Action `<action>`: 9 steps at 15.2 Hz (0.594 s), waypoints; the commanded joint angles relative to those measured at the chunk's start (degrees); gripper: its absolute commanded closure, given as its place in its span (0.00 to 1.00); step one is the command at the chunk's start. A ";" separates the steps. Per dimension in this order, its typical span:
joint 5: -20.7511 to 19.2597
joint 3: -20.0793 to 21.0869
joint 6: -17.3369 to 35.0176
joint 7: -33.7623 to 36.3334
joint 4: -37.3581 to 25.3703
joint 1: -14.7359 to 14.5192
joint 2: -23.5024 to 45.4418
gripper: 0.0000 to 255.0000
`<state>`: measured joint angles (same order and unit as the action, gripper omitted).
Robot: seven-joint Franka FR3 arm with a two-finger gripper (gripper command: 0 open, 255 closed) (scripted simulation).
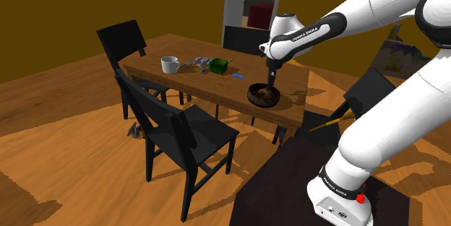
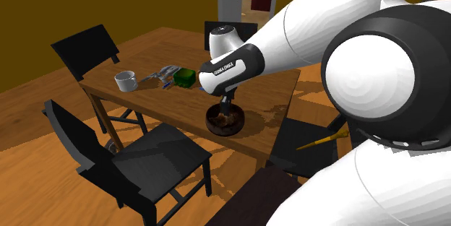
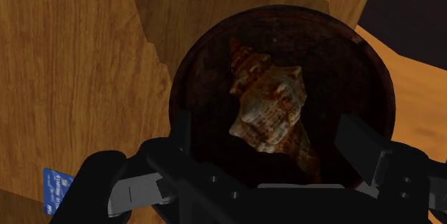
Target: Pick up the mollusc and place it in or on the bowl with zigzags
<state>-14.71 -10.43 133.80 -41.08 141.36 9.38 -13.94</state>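
Plainly spread, the gripper (image 3: 269,128) hangs over a dark round bowl (image 3: 344,58). Its two fingers (image 3: 185,126) stand wide apart on either side of the brown spiral shell (image 3: 268,101) without touching it. That shell lies inside the bowl, directly beneath the gripper. Around the bowl is the wooden table (image 3: 71,79), where a blue card (image 3: 56,189) lies out past one finger.
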 commanded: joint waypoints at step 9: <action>0.79 1.05 -7.93 -0.25 -3.25 -0.59 -4.58 0.00</action>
<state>-13.93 -9.38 125.94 -41.34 138.11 8.79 -18.47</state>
